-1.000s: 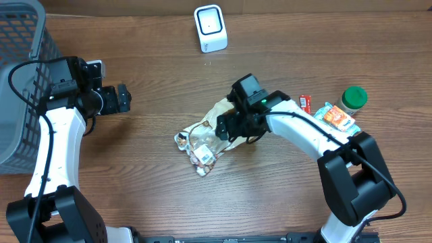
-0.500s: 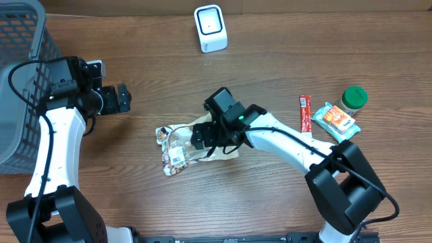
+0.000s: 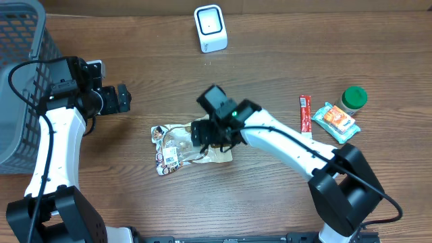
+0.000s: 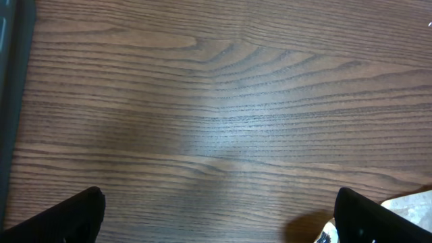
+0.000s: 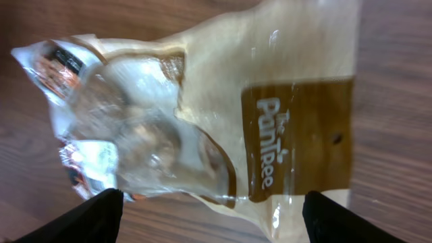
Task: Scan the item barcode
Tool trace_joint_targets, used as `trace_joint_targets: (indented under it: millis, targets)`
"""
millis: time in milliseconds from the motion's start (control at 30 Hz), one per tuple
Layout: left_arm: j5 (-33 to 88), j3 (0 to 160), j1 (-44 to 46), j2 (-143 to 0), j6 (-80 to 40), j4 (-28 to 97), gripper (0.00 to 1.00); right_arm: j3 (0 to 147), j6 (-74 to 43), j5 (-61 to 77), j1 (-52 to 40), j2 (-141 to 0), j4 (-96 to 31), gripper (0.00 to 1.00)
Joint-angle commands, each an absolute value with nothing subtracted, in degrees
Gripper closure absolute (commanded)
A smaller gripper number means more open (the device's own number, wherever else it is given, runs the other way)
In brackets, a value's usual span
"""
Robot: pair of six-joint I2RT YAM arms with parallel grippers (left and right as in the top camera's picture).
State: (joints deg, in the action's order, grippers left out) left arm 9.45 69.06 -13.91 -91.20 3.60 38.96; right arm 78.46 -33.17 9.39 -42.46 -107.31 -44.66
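Overhead view: a clear-fronted snack bag [image 3: 177, 145] lies flat near the middle of the tabletop [image 3: 304, 47], well apart from the white scanner [image 3: 210, 28] standing at the far edge. The right tool [image 3: 208, 133] hangs over the bag's brown end with its jaws spread wide. In the right wrist view its two fingertips hover above the bag with nothing pinched between them, so the bag is judged to rest on the wood rather than in a grip. Such a wide spread suits a grasp across only part of the bag's width. The left tool [image 3: 121, 98] is fully open beside the grey basket [image 3: 20, 101], over bare wood and clear of the work. A small white label near the bag's crumpled end may carry the barcode, but it is too small to read. Likely next step: close on the bag, lift it, and turn the label toward the scanner's face.
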Motion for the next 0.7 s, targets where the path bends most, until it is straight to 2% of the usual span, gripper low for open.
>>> trace_joint_targets:
  millis: [0, 233, 667]
  targets:
    - [9.9, 69.9, -13.8, -91.5, 4.3, 38.7, 0.0, 83.1, -32.6, 4.6, -41.8, -106.3, -47.5, 0.13]
    - [9.9, 69.9, -13.8, -91.5, 4.3, 38.7, 0.0, 81.5, -33.0, -1.1, -42.4, -106.8, -47.4, 0.13]
    - [9.9, 69.9, -13.8, -91.5, 4.3, 38.7, 0.0, 80.9, -33.3, -3.0, -46.8, -113.8, -44.3, 0.13]
